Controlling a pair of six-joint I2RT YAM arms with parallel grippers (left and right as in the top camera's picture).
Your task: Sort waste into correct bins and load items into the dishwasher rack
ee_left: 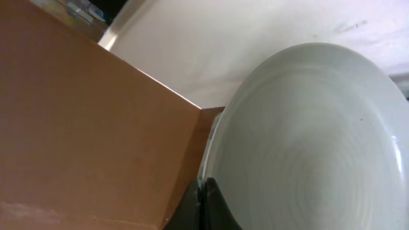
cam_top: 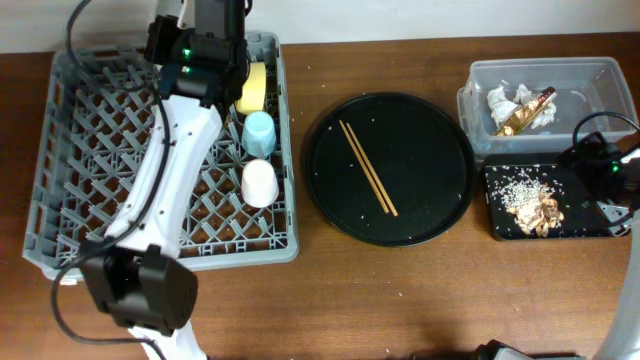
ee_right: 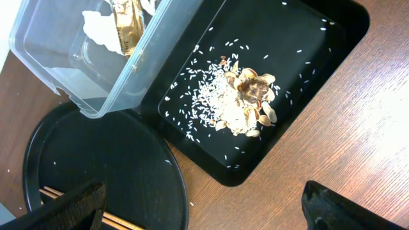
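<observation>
My left gripper (ee_left: 208, 195) is shut on the rim of the grey round plate (ee_left: 307, 140), which fills its wrist view. In the overhead view the gripper (cam_top: 205, 65) is over the back of the dishwasher rack (cam_top: 70, 150), and the arm hides the plate. The yellow bowl (cam_top: 252, 88), light blue cup (cam_top: 259, 132) and white cup (cam_top: 259, 183) stand in the rack's right side. Two chopsticks (cam_top: 368, 180) lie on the round black tray (cam_top: 330, 150). My right gripper (ee_right: 208, 211) is open and empty above the table beside the flat black tray (ee_right: 319, 38).
The clear tub (cam_top: 590, 80) at the back right holds white tissues (cam_top: 505, 98) and the gold wrapper (cam_top: 525, 112). The flat black tray (cam_top: 500, 215) in front of it holds rice crumbs and brown scraps (cam_top: 545, 212). A few crumbs lie on the round tray.
</observation>
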